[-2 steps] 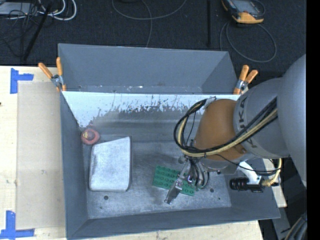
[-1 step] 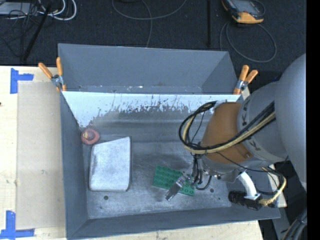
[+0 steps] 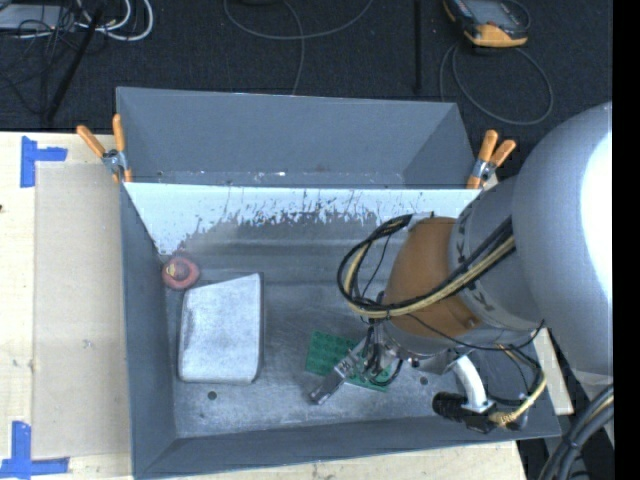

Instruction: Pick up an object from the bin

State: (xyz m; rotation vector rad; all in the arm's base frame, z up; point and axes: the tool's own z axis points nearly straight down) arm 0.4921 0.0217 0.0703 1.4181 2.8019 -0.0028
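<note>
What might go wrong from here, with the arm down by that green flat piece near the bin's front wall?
1. The flat green rectangular piece lies low on the floor of the grey metal bin, partly under the arm's tip. It may slide away instead of lifting.
2. The loose cables hang at the wrist close to the bin's front wall and might snag there as the arm rises.

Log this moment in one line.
pincer: over flat green piece, front of grey metal bin | white rectangular block: left, apart
</note>
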